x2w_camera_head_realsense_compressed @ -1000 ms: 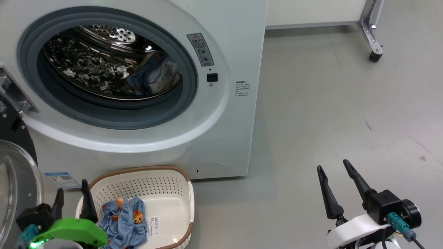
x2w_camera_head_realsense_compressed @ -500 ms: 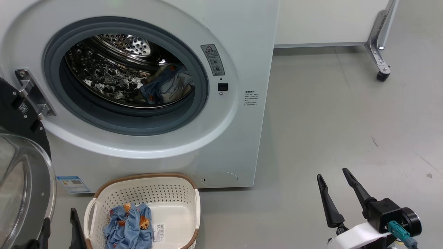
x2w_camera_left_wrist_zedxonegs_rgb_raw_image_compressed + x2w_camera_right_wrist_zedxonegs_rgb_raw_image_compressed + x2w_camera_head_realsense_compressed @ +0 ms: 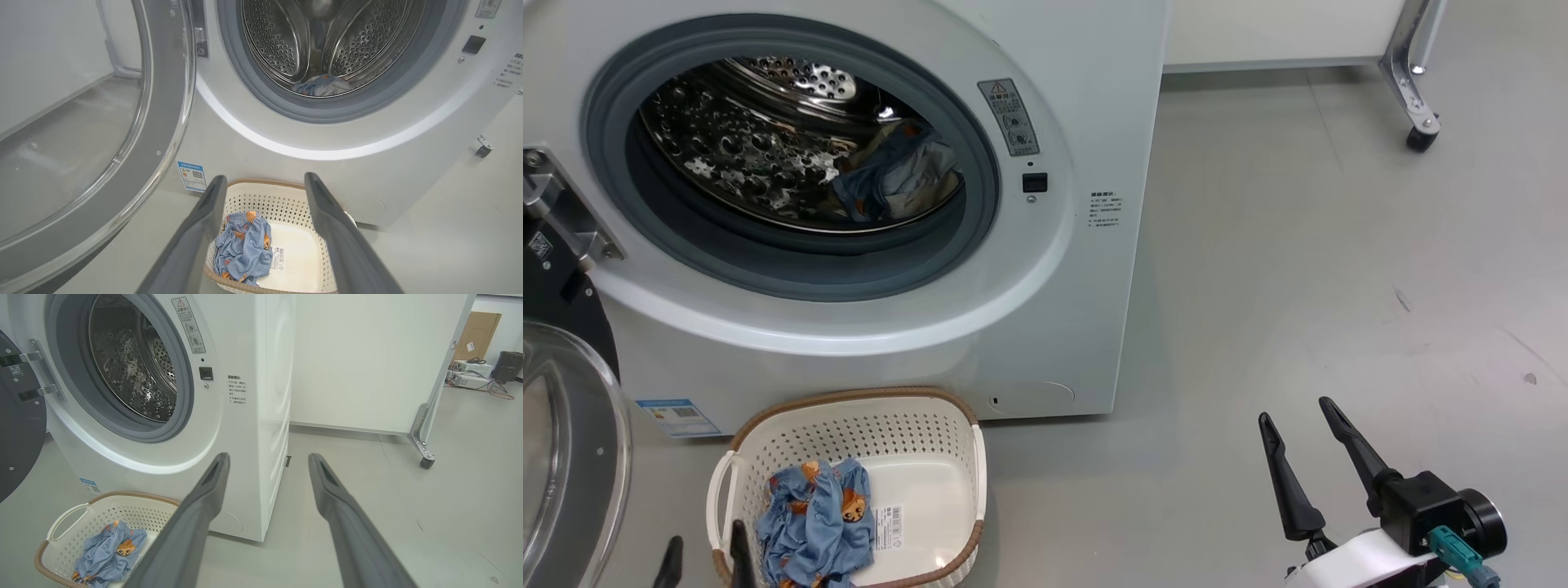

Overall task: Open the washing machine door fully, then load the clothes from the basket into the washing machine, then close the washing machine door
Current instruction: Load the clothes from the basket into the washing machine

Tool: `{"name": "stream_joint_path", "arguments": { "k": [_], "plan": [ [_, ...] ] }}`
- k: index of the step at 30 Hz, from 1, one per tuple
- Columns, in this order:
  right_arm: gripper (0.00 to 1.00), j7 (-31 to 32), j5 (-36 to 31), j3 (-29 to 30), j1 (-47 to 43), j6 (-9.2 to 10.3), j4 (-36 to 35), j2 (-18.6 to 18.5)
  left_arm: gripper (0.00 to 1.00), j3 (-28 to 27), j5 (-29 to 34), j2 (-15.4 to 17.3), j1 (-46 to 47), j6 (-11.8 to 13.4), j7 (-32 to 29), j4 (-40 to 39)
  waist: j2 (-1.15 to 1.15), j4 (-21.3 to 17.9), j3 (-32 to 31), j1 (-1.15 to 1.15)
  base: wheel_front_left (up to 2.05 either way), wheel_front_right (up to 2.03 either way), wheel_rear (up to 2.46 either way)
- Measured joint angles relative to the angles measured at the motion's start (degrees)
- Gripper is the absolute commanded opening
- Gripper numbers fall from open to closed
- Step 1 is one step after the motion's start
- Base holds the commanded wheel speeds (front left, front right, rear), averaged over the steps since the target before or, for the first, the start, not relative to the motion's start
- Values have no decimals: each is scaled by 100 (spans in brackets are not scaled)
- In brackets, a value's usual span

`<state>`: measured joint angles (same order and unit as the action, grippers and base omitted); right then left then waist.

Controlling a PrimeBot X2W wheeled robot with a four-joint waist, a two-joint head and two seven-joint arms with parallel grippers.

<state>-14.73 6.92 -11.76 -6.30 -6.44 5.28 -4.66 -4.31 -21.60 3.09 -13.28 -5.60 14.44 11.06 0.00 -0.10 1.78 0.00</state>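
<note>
The washing machine (image 3: 1045, 310) stands with its drum exposed, and a blue and cream garment (image 3: 894, 175) lies inside. The washing machine door (image 3: 564, 441) is swung out at the far left, glass bowl facing me. On the floor in front sits the basket (image 3: 882, 433) holding blue clothes (image 3: 813, 523) with orange animal prints. My left gripper (image 3: 704, 549) is open at the basket's near left corner, nothing between its fingers. In the left wrist view this gripper (image 3: 265, 177) points over the basket (image 3: 294, 253) and clothes (image 3: 243, 245). My right gripper (image 3: 1294, 410) hangs open over bare floor, far right.
A white panel on a metal leg with a caster (image 3: 1419, 137) stands behind the machine, at the right. A blue sticker (image 3: 678, 416) marks the machine's lower left corner. Boxes and cables (image 3: 474, 371) lie far off at the right. Grey floor spreads to the machine's right.
The head camera has shifted a little. My left gripper has drawn back toward me from the basket's left side; only its fingertips remain in the head view. The right gripper holds its place.
</note>
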Motion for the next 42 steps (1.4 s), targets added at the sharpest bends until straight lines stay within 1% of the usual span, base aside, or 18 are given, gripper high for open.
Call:
{"name": "stream_joint_path", "arguments": {
  "k": [4, 7, 9, 12, 15, 18, 22, 25, 28, 35, 37, 42],
  "plan": [
    [100, 0, -5, -64, 7, 0, -57, 56, 100, 286, 75, 29, 2, -62, 0, 207, 0, -48, 215, 0, 0, 0, 0],
    [100, 0, -43, -143, 45, -1, -85, 96, 100, 445, 86, 152, 38, -100, -38, 378, 0, -93, 412, 0, 0, 0, 0],
    [100, 0, -44, -182, 111, -1, -90, 108, 100, 499, 68, 204, 107, -101, -191, 479, 0, -126, 554, 0, 0, 0, 0],
    [100, 0, -62, -225, 213, -1, -118, 111, 100, 519, -175, 209, 334, -104, -476, 566, 0, -177, 777, 0, 0, 0, 0],
    [100, 0, -100, -309, 349, -2, -138, 116, 100, 515, -400, 222, 609, -145, -734, 611, 0, -230, 1010, 0, 0, 0, 0],
    [100, 0, -132, -359, 516, -3, -187, 123, 100, 501, -593, 305, 825, -146, -1040, 724, 0, -286, 1247, 0, 0, 0, 0],
    [100, 0, -158, -378, 699, -4, -229, 130, 100, 450, -969, 322, 1123, -147, -1488, 923, 0, -358, 1570, 0, 0, 0, 0],
    [100, 0, -201, -409, 821, -2, -247, 133, 100, 432, -1043, 382, 1451, -151, -1751, 1056, 0, -404, 1816, 0, 0, 0, 0],
    [100, -1, -220, -465, 999, 0, -291, 135, 100, 335, -1301, 434, 1785, -151, -1984, 1166, 0, -443, 2062, 0, 0, 0, 0],
    [100, -1, -307, -508, 1396, 13, -387, 140, 100, 99, -1437, 710, 2371, -151, -2493, 1648, 0, -538, 2640, 1, 0, 0, 0],
    [100, -1, -312, -510, 1483, 89, -412, 140, 100, 62, -1507, 734, 2555, -149, -2583, 1751, 0, -566, 2808, 1, 0, 0, 0],
    [100, -1, -352, -502, 1664, 162, -437, 140, 100, 12, -1582, 849, 3016, -145, -2706, 1994, 0, -631, 3201, 1, 0, 0, 0]
  ]
}}
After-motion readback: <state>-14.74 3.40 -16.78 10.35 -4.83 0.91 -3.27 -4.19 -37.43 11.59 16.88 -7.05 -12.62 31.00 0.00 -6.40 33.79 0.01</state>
